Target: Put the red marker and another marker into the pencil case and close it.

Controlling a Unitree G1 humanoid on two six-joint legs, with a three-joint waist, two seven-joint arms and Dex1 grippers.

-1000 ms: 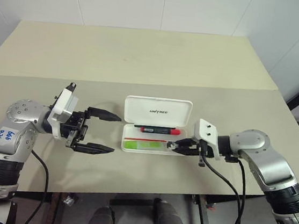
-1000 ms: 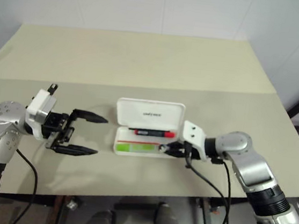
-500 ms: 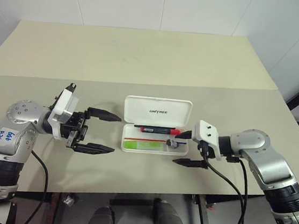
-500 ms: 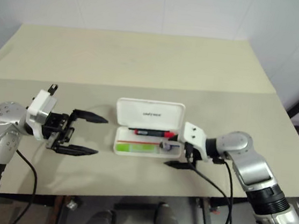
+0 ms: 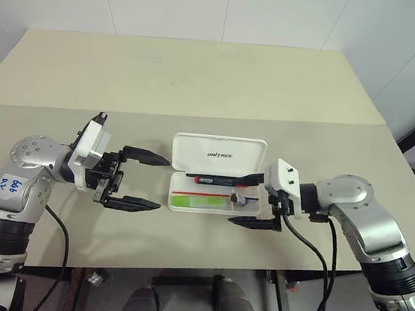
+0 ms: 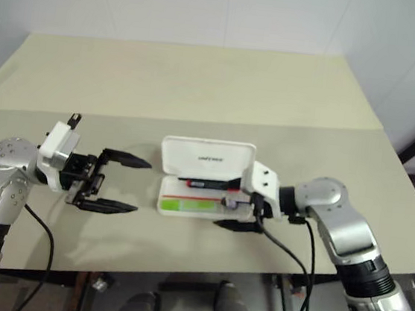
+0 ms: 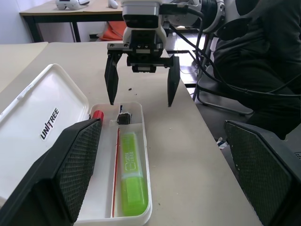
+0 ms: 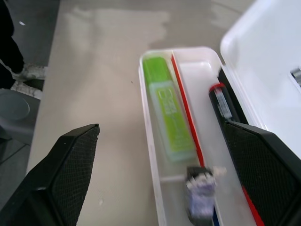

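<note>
The white pencil case (image 5: 219,155) lies open in the middle of the table, lid up. The red marker (image 5: 217,179) rests in its far compartment, red cap (image 7: 97,115) toward my right gripper. The green highlighter (image 5: 201,200) lies in the near compartment, also seen in the right wrist view (image 8: 168,115). A small dark item (image 7: 123,117) sits at the tray's right end. My right gripper (image 5: 234,201) is open, its fingers straddling that end of the tray. My left gripper (image 5: 162,184) hovers open just left of the case, holding nothing.
The beige table (image 5: 200,87) stretches far behind the case, with a seam across its middle. The front edge (image 5: 203,264) runs close below both grippers. Cables (image 5: 309,250) hang from my right arm. Chairs and another table (image 7: 70,9) show in the left wrist view.
My right gripper went from nearly shut at the tray's right end to wide open, and edged left and up over that end. The left arm kept still.
</note>
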